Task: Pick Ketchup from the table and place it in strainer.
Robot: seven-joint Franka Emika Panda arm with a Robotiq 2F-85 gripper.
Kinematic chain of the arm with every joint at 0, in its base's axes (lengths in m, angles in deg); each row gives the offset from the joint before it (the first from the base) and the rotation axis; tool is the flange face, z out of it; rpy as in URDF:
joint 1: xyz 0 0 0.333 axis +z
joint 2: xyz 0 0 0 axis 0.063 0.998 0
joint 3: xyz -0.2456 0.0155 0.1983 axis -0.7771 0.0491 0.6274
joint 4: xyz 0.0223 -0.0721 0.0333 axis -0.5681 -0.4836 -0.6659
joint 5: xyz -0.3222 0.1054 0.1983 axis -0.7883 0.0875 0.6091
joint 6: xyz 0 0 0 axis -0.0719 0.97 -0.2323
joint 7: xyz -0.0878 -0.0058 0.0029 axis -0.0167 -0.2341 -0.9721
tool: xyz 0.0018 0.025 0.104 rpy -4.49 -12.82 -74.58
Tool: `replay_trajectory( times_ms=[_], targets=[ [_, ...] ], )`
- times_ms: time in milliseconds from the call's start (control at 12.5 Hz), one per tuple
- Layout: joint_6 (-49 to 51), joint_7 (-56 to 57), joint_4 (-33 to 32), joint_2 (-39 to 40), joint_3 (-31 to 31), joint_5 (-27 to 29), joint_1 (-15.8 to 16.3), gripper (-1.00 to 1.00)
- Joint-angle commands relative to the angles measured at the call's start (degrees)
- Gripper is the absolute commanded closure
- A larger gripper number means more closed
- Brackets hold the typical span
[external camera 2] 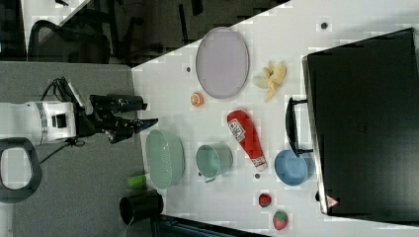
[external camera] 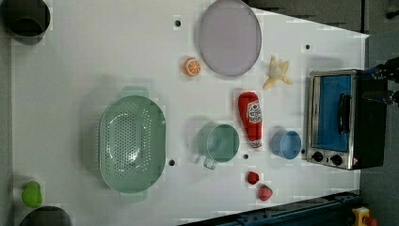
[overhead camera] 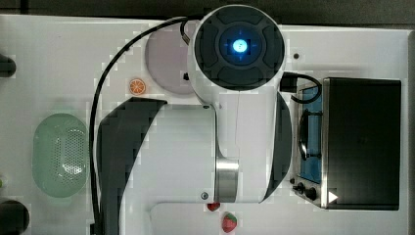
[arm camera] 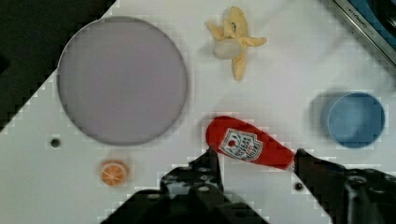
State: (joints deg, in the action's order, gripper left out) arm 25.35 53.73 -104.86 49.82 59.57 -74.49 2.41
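White table (external camera: 94,61), ketchup (arm camera: 250,148) partly behind fingers (arm camera: 212,163)

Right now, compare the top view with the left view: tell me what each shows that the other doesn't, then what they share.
The top view alone: the robot arm, spread across the middle of the table and covering what lies beneath it.

The left view alone: the Ketchup lying flat, the green mug beside it, the blue cup, the peeled banana and a lime-green object.

Shared: the strainer, empty, the purple plate, the orange slice, the toaster oven and two strawberries.
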Motion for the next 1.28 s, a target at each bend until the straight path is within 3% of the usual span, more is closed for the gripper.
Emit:
replay_trajectory(
  times_ms=[80, 240, 880, 1280],
  targets=[
    [8.29, 6.88, -6.20, -12.84, 1.00, 0.87, -5.54, -0.59],
    [8.26, 7.42, -6.47, -12.52, 1.09, 0.88, -5.49, -0.99],
    [7.39, 16.00, -12.56, -4.80, 2.59, 0.89, -5.00, -1.00],
    [-3.54, 36.92, -17.92, 1.64, 3.47, 0.88, -4.12, -1.00]
  ],
)
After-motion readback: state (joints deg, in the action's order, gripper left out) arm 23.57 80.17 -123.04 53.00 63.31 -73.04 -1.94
